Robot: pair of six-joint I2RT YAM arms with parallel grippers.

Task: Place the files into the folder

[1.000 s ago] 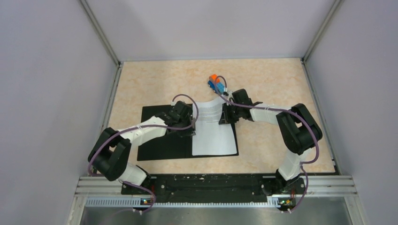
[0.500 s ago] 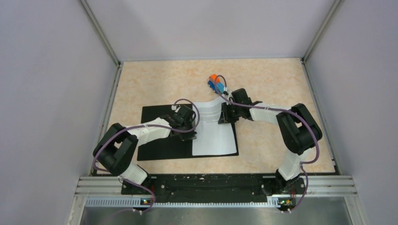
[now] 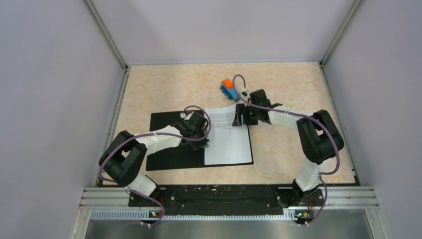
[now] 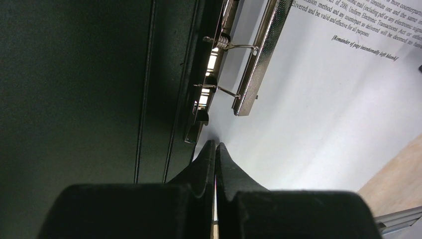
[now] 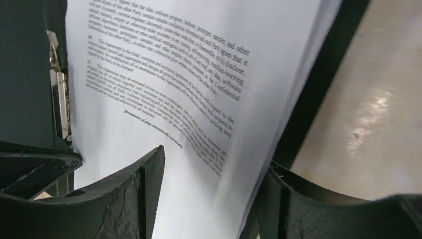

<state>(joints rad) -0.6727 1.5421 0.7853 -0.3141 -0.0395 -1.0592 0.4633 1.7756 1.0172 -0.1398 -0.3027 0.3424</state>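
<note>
Progress: late stage. The files are laid on the right half of the opened folder, at the centre of the top view. Their upper end is curled up off the black inside. The metal clip is seen raised over the sheets' left margin, so clamping and closing are judged outstanding.

Left hand: fingers pressed together at the spine; whether anything is pinched cannot be told.

Right hand: fingers apart, astride the sheets' upper right edge.

Nothing else is contained in the folder. A toy truck is noted on the tabletop, above the folder.
</note>
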